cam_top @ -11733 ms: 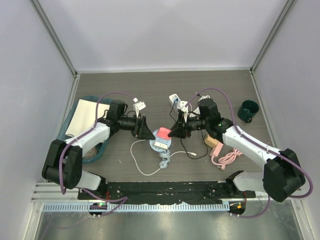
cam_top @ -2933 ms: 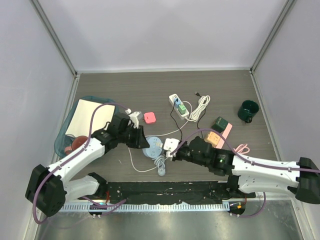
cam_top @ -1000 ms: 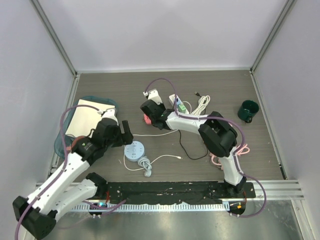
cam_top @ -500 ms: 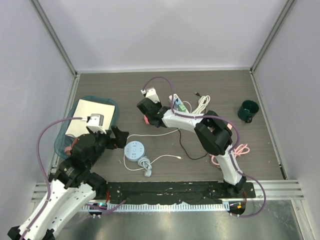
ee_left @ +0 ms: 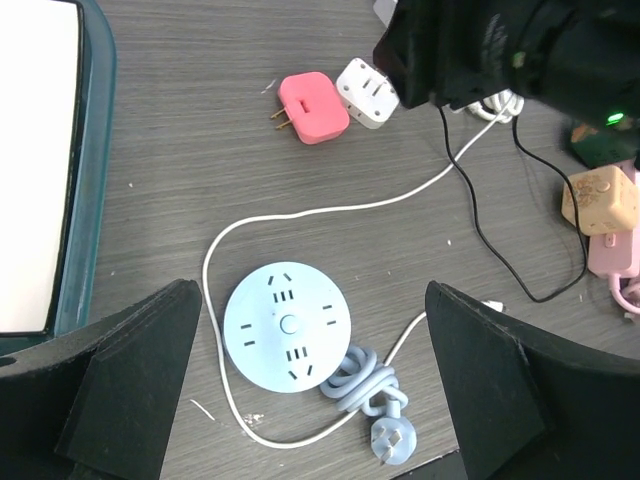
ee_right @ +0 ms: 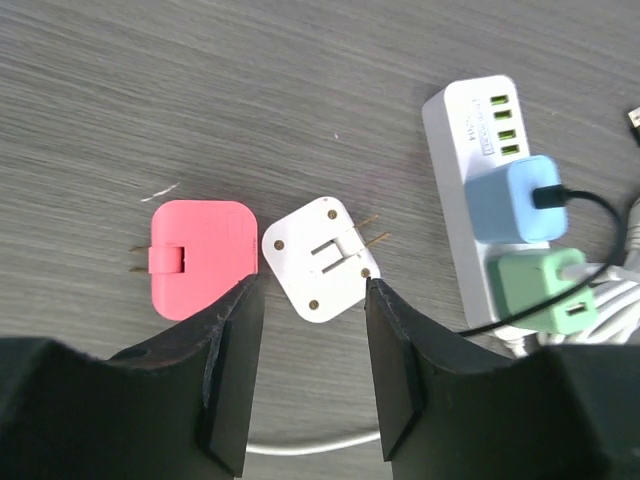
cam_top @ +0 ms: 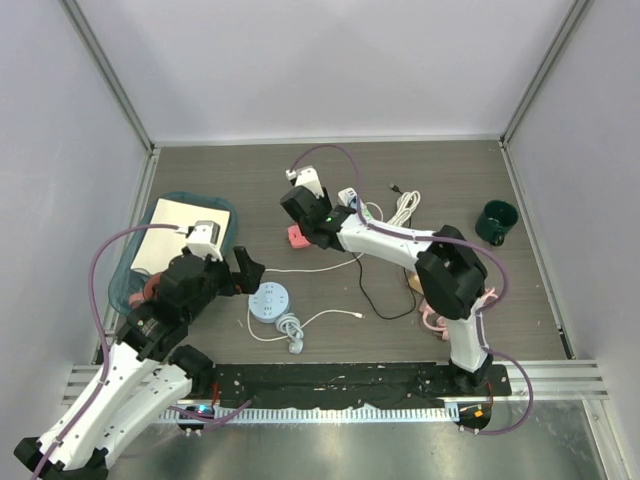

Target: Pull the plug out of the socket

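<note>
White plug (ee_right: 320,258) is out of the round blue socket (ee_left: 287,325) — it lies flat on the table (cam_top: 500,180), just right of the pink plug (ee_right: 205,258) and far of the socket, prongs pointing at the power strip (ee_right: 462,130). Right gripper (ee_right: 312,290) hangs over it with jaws parted, clamping nothing. Left gripper (ee_left: 310,292) is spread wide above the socket, holding nothing. The strip carries a blue adapter (ee_right: 530,198) and a green adapter (ee_right: 545,290) — the print beside its green ports is too small to read.
</note>
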Tool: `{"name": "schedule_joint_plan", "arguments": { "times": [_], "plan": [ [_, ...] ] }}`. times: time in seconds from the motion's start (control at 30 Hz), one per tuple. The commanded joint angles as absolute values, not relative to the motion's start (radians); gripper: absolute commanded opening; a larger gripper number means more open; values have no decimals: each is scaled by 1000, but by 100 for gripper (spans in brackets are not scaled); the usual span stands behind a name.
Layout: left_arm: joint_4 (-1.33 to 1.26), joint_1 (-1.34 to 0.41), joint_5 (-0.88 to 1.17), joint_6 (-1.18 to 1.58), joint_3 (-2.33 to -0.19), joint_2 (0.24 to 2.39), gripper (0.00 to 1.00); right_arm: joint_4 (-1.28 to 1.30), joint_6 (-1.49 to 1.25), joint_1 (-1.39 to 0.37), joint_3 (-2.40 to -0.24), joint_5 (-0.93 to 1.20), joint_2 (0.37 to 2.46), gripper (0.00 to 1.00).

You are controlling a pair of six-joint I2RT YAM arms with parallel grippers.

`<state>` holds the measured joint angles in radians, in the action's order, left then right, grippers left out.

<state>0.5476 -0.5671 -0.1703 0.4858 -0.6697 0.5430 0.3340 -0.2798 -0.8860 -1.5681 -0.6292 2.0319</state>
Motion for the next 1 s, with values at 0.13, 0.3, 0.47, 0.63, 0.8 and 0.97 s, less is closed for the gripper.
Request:
{"name": "schedule_joint_plan", "arguments": {
  "times": [0.13, 0.3, 0.47, 0.63, 0.8, 0.97],
  "plan": [
    [529, -565, -52, 472, -698, 532, 100, 321, -190, -778, -1459, -474, 1795, 51],
    [518, -565, -43, 469, -683, 511, 100, 325, -150, -674, -1395, -407, 1700, 53],
    [511, -565, -37, 468, -676, 502, 100, 379, -137, -583, -1384, -299, 1674, 60],
    [511, -565, -20, 463, -675, 508, 100, 411, -133, -539, -1351, -249, 1651, 60],
    [512, -565, -12, 463, -675, 508, 100, 486, -208, -517, -1303, -368, 1566, 60],
    [508, -565, -8, 463, -673, 511, 100, 586, -316, -503, -1232, -448, 1427, 60]
  ]
}}
